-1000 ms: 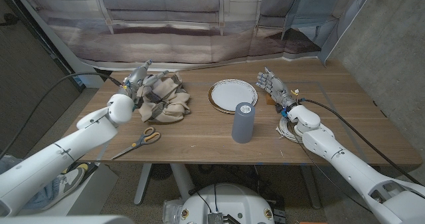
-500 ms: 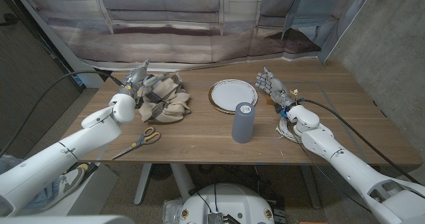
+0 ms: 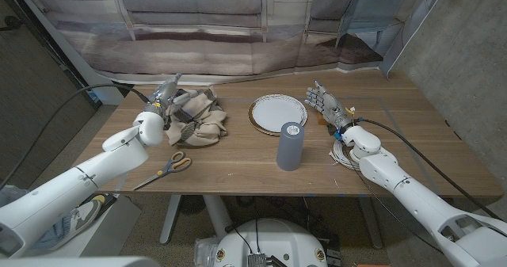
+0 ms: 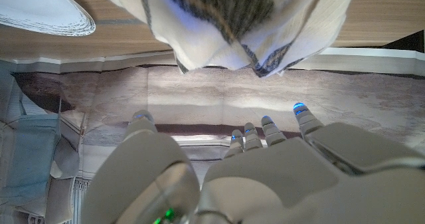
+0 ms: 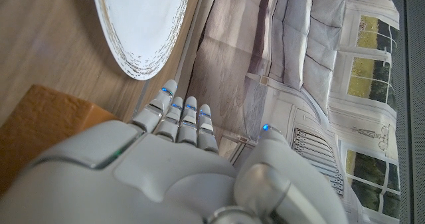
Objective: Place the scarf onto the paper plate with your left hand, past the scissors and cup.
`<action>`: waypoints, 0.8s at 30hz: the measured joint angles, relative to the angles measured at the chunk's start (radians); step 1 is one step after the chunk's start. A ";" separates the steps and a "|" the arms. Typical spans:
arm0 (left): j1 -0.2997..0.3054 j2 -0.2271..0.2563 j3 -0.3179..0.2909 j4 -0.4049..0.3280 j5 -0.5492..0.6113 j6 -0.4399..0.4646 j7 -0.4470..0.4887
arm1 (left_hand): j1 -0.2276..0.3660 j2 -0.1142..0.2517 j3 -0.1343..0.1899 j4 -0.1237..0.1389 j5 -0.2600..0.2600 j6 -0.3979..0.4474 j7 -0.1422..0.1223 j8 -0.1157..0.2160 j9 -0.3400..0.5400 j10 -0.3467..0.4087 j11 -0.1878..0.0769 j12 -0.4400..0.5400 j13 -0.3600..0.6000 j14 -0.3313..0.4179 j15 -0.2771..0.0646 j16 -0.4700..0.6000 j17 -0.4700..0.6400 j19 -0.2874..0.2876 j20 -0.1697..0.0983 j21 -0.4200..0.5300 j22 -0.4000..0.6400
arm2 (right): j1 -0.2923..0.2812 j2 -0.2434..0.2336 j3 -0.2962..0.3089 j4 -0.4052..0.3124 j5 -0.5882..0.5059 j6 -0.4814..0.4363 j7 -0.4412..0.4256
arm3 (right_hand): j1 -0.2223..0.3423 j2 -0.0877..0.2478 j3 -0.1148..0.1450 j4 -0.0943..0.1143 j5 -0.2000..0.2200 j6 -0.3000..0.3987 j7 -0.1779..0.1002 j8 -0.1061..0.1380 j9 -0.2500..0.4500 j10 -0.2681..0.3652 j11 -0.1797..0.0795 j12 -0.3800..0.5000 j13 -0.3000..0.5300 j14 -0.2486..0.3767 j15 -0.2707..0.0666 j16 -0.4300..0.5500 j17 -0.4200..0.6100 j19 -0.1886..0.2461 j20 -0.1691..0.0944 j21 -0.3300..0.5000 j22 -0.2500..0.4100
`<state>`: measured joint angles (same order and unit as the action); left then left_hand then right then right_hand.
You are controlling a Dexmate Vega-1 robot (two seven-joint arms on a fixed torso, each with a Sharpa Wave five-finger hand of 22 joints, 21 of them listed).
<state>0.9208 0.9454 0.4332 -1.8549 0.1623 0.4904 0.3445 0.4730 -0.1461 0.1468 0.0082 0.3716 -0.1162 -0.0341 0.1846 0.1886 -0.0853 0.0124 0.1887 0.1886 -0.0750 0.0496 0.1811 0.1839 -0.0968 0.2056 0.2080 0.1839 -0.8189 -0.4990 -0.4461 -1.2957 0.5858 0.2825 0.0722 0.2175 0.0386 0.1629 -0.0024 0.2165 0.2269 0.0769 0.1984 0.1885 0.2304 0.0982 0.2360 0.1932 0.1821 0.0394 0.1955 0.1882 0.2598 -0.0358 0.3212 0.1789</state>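
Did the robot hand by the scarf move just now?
Yes, a little. The left robot hand has crept toward the scarf and the plate, judged against the scissors, which stayed put. Its fingers are open, not gripping the scarf yet.

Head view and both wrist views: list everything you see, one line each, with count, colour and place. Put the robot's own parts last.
scarf: one, beige with dark stripes, bunched at the table's far left.
paper plate: one, white with a darker rim, far middle of the table, bare.
cup: one, grey, upside down, in front of the plate.
scissors: one pair, yellow and grey handles, near left, in front of the scarf.
cable coil: one, white, by the right wrist.
table: one, wooden.
backdrop: one, printed sofa scene, behind the table.
left hand: one, grey, at the scarf's left edge, fingers apart.
right hand: one, grey, right of the plate, holding nothing.
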 measured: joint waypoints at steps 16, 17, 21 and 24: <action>0.009 -0.004 0.013 0.010 -0.012 0.005 -0.006 | -0.004 -0.004 -0.009 -0.001 0.006 0.000 0.000 0.004 0.000 0.000 0.000 0.000 0.000 0.000 0.000 0.004 0.000 0.000 0.000 0.000 0.000 | -0.011 -0.009 0.005 -0.023 0.000 0.000 -0.007 | 0.000 0.000 -0.003 -0.003 0.000 0.000 0.000 0.000 0.000 0.004 -0.004 0.000 0.000 0.000 0.000 0.000 0.000 0.004 0.004 0.000 0.000; 0.009 -0.004 0.014 0.012 -0.013 0.003 -0.006 | -0.004 -0.004 -0.009 -0.001 0.006 0.000 0.000 0.004 0.000 0.000 0.000 0.000 0.000 0.000 0.000 0.004 0.000 0.000 0.000 0.000 0.000 | -0.011 -0.010 0.005 -0.024 0.000 -0.001 -0.006 | 0.000 0.000 -0.003 -0.003 0.000 0.000 0.000 0.000 0.000 0.004 -0.004 0.000 0.000 0.000 0.000 0.000 0.000 0.004 0.004 0.000 0.000; 0.002 -0.007 0.025 0.023 -0.013 0.000 -0.009 | -0.004 -0.004 -0.009 -0.001 0.006 0.007 -0.001 0.008 0.000 0.000 0.000 0.004 0.000 0.004 -0.004 0.004 0.000 0.000 0.000 0.000 0.000 | -0.011 -0.012 0.005 -0.026 -0.001 -0.003 -0.003 | 0.000 0.000 -0.003 -0.003 0.000 0.000 0.000 0.000 0.000 0.004 -0.004 0.000 0.000 0.000 0.000 0.000 0.000 0.004 0.004 0.000 0.000; -0.008 -0.011 0.033 0.032 -0.013 0.000 -0.009 | -0.004 -0.004 -0.012 -0.004 0.006 0.008 0.000 0.008 0.000 0.000 0.000 0.004 0.000 0.004 -0.004 0.004 0.000 0.006 0.005 0.000 0.000 | -0.011 -0.012 0.005 -0.026 -0.002 -0.003 -0.002 | 0.000 0.000 -0.003 -0.003 0.000 0.000 0.000 0.000 0.000 0.004 -0.004 0.000 0.000 0.000 0.000 0.000 0.000 0.004 0.004 0.000 0.000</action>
<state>0.9123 0.9340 0.4659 -1.8233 0.1492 0.4903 0.3353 0.4691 -0.1500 0.1349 0.0038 0.3774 -0.1084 -0.0339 0.1925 0.1884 -0.0851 0.0122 0.1926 0.1885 -0.0713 0.0458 0.1854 0.1838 -0.0913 0.2103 0.2080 0.1837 -0.8298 -0.5110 -0.4411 -1.3212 0.5838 0.2794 0.0697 0.2175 0.0386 0.1601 -0.0052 0.2165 0.2268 0.0769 0.1984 0.1883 0.2341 0.0945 0.2360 0.1931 0.1821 0.0394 0.1956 0.1883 0.2635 -0.0321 0.3213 0.1790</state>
